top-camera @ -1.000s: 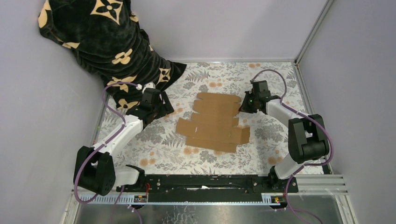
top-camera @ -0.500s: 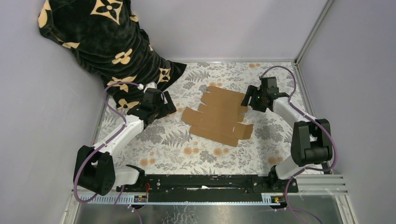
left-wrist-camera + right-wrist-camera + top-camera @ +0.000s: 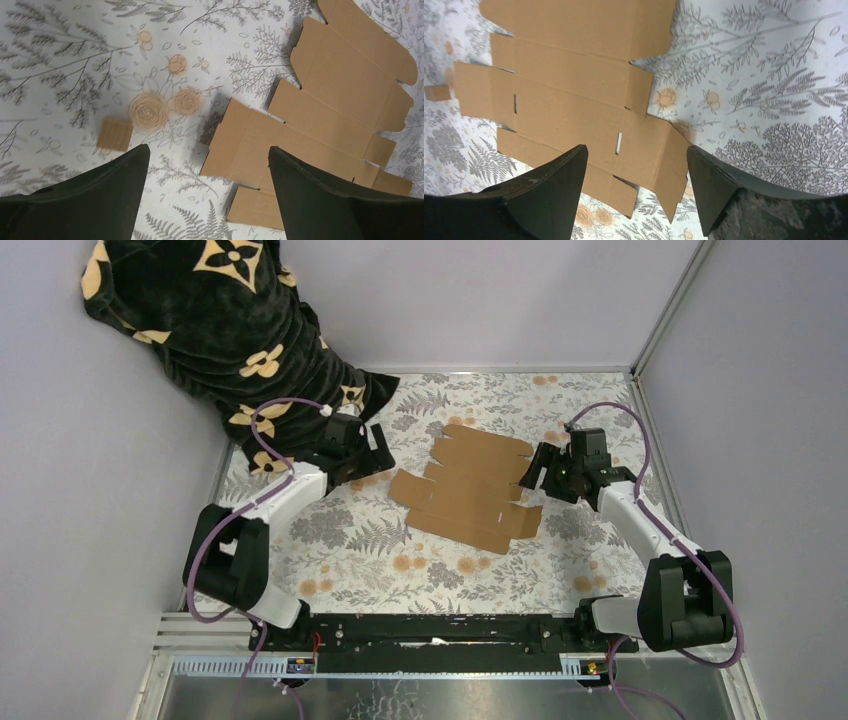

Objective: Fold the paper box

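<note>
Paper box lies unfolded on the table; we flank it, left gripper at its 9 o'clock, right gripper at 3 o'clock, both spread wide and empty, apparently poised to raise opposite flaps.

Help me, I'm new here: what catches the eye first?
A flat brown cardboard sheet lies mid-table on the flower-print cover, between the open left gripper and the open right gripper. A black blanket with tan flowers is heaped in the far left corner.
</note>
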Available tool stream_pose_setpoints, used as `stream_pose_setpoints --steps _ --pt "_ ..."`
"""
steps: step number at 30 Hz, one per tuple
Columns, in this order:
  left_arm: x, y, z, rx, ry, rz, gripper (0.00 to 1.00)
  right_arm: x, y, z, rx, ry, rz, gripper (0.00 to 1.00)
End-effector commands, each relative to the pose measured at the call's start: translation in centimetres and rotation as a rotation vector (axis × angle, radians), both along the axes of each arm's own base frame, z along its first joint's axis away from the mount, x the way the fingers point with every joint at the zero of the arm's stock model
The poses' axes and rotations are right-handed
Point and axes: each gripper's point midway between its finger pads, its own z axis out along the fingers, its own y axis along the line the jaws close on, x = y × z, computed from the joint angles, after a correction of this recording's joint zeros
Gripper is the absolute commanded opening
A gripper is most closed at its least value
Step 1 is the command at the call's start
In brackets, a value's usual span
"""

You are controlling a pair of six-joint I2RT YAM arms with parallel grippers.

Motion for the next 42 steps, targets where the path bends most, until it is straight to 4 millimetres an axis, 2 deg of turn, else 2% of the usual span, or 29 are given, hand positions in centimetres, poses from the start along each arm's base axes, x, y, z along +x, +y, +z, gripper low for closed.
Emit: stream_pose_setpoints --steps 1,8,13,15,17,19,22,32,36,42 --pt "2.8 -2.2 1.7 -0.047 -0.089 -0.079 0.93 -0.7 0.5 -0.3 0.026 0.006 0.005 0.80" --pt "4.4 -4.7 1.3 -0.114 -0.082 -0.152 0.75 0.5 0.8 -1.3 0.031 0.026 0.012 0.71" --pt "5.7 -6.4 1.9 -0.145 -0.102 -0.204 0.64 2.0 0.8 -1.7 0.017 0.041 0.015 0.62" --pt "6.2 -7.1 2.1 -0.154 -0.103 -0.221 0.57 2.8 0.8 -1.7 0.009 0.043 0.013 0.53" --pt "6.7 -7.6 2.0 -0.156 -0.100 -0.228 0.45 3.3 0.5 -2.0 -0.011 0.057 -0.002 0.39" --pt "7.2 -7.9 1.5 -0.148 -0.083 -0.227 0.31 3.8 0.0 -2.3 -0.038 0.069 -0.021 0.32" --pt "7.9 -7.9 0.6 -0.106 -0.054 -0.216 0.22 4.0 -0.8 -2.9 -0.089 0.102 -0.034 0.27" --pt "9.0 -7.0 -4.6 0.024 0.067 -0.159 0.05 3.2 -1.9 -5.5 -0.148 0.173 -0.053 0.18" --pt "8.6 -7.0 -6.5 0.046 0.103 -0.158 0.04 3.2 -1.8 -6.2 -0.144 0.184 -0.054 0.17" --pt "8.4 -7.6 -8.1 0.051 0.129 -0.171 0.05 3.0 -1.4 -7.3 -0.126 0.210 -0.045 0.16"
